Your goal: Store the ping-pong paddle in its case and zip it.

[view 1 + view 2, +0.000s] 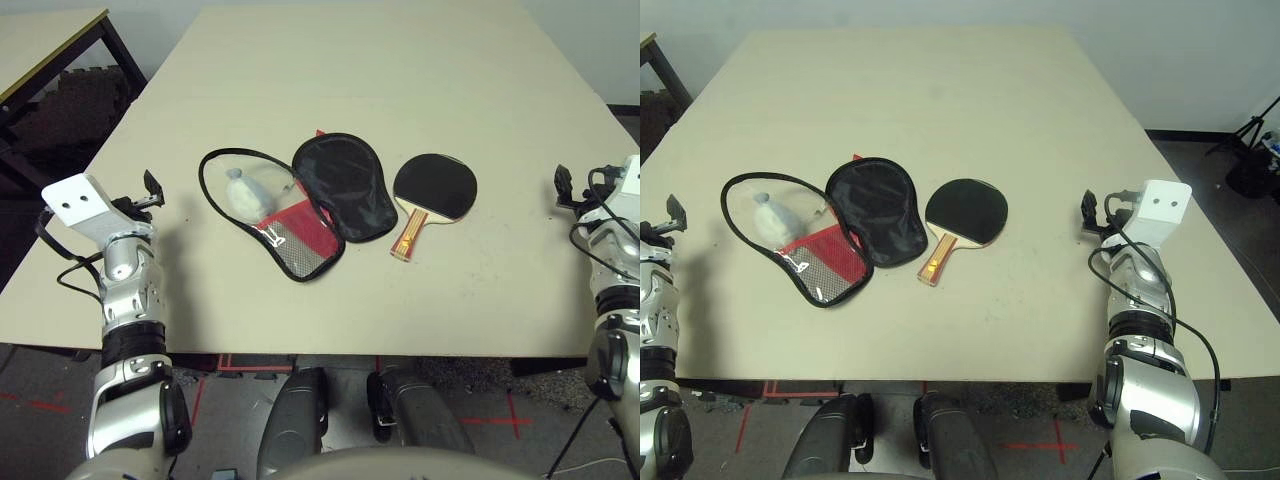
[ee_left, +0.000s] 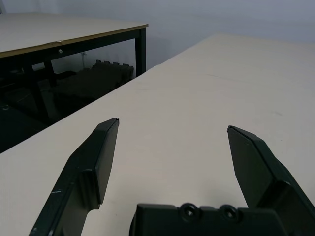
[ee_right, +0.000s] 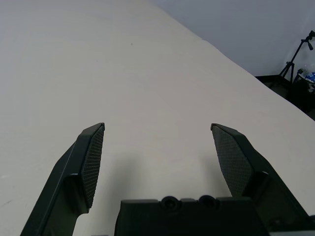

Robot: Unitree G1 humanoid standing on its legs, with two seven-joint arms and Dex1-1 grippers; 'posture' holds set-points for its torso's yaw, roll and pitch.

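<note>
The ping-pong paddle [image 1: 436,187] lies flat on the table, black face up, its striped wooden handle [image 1: 410,234] pointing toward me. Just left of it the case [image 1: 300,204] lies unzipped and spread wide, its black flap [image 1: 345,186] folded toward the paddle and the red mesh part [image 1: 296,238] nearer me. A whitish-grey soft pouch [image 1: 246,190] rests inside the case's left half. My left gripper [image 2: 172,128] hovers open near the table's left edge, well left of the case. My right gripper [image 3: 157,129] stands open near the right edge, well right of the paddle. Both hold nothing.
The beige table [image 1: 380,80] stretches bare behind the objects. A second table [image 1: 50,40] with a black frame stands off to the left, with a gap between. A tripod [image 1: 1250,125] stands on the floor at the far right.
</note>
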